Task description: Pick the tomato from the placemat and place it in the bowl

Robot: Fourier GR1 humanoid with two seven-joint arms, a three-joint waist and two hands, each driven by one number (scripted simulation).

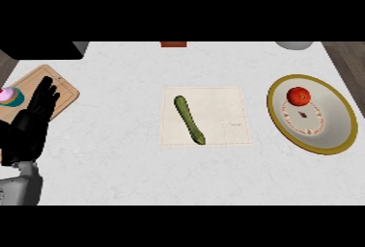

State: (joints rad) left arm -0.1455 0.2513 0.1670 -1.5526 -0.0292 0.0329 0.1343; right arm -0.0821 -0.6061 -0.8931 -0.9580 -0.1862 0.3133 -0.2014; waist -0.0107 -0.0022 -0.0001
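Observation:
A red tomato (299,96) lies inside the white bowl with a gold rim (343,107) at the right of the counter, near the bowl's upper left wall. On the cream placemat (228,116) in the middle lies a long green cucumber (189,119), slanting from upper left to lower right. My left hand (30,124) shows at the left edge, open, fingers straight and pointing up, holding nothing. My right hand does not appear in the head view.
A wooden cutting board (61,91) sits at the far left, partly behind my left hand, with a small pink and teal object (10,96) on it. A dark item (173,44) and a grey round item (294,45) stand at the counter's back edge.

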